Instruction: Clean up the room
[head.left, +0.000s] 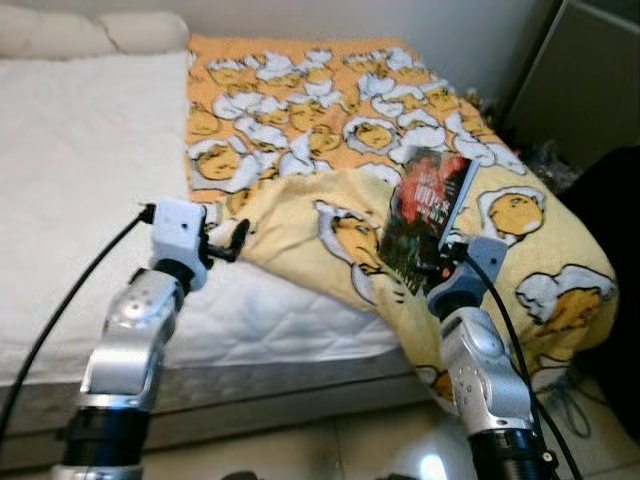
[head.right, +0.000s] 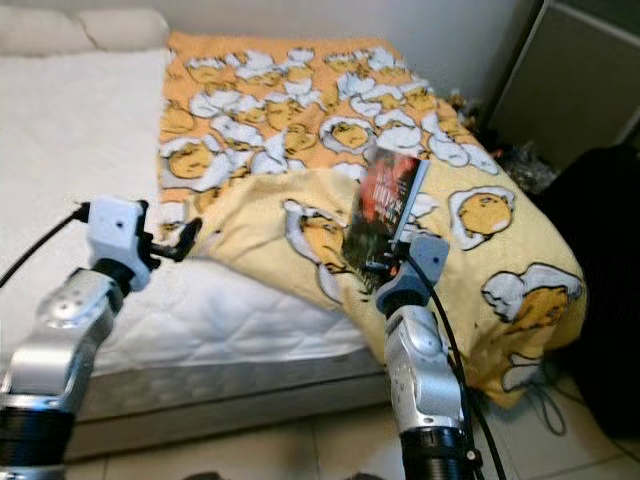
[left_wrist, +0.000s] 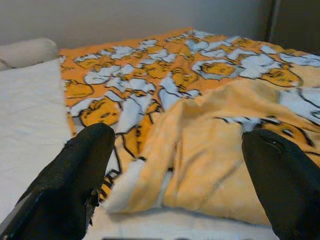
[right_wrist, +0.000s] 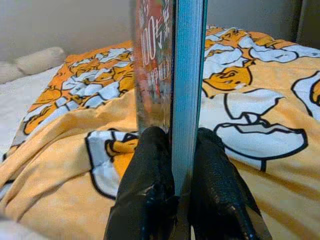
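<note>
left gripper (head.left: 240, 238): hovering over the bed's near edge, fingers spread wide with nothing between them; in the left wrist view the two black fingers (left_wrist: 75, 170) are framing the folded-back blanket corner, not touching it as far as I can tell
mattress (head.left: 90, 170): white quilted, lying bare to the left of the left gripper and under it
pillows (head.left: 90, 30): two pale ones sitting at the far end, well beyond the left gripper
blanket (head.left: 320, 110): orange-yellow with a cartoon egg print, spreading ahead of and to the right of the left gripper; near edge is flipped over and rumpled, draping off the bed corner below the right gripper
right gripper (head.left: 445, 262): raised above the blanket, fingers clamped on the bottom edge of the book
book (head.left: 430, 215): dark glossy cover with white lettering, standing upright and slightly tilted straight above the right gripper, clear of the blanket; right wrist view is showing its page block pinched between both pads (right_wrist: 150, 165)
dark cabinet (head.left: 580, 90): standing beyond and right of the right gripper, past the bed
step in hand: looks like book is picked up off the bed and being carried, with no drop spot in sight yet
next move: probably needs turning toward a shelf or table while keeping the pinch firm, since the tall book is gripped only at its lower edge and could swing; left gripper looks lined up to take the blanket fold for straightening
containers: none visible, nothing to report inside any
</note>
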